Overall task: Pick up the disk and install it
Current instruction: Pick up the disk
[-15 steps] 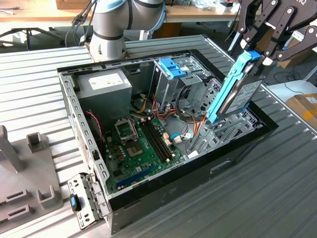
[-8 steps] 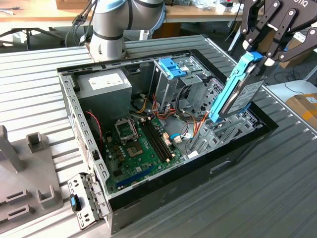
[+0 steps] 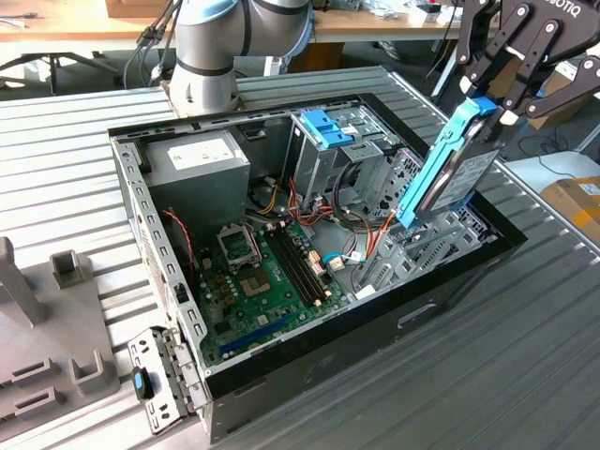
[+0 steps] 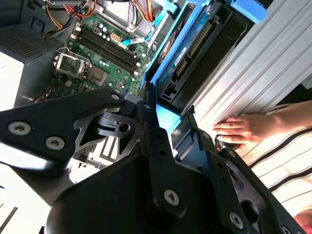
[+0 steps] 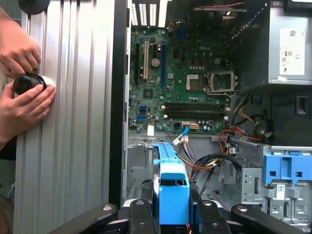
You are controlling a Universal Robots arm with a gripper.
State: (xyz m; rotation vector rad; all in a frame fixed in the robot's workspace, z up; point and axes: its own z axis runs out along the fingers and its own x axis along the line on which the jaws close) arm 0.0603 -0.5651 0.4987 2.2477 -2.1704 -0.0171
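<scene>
Going from the exterior view's left, the open computer case (image 3: pixel 131 202) lies flat on the desk (image 3: pixel 75 141), so power supply (image 3: pixel 202 157), motherboard (image 3: pixel 267 281) and drive cage (image 3: pixel 328 141) face up within reach. At the right, the jaws are clamped on the upper edge of the disk (image 3: pixel 452 173), which hangs on edge and tilted, probably to slide endwise into the bay below. Its lower end hides that bay; whether they touch is unclear. The jaws' upper links run out of frame.
</scene>
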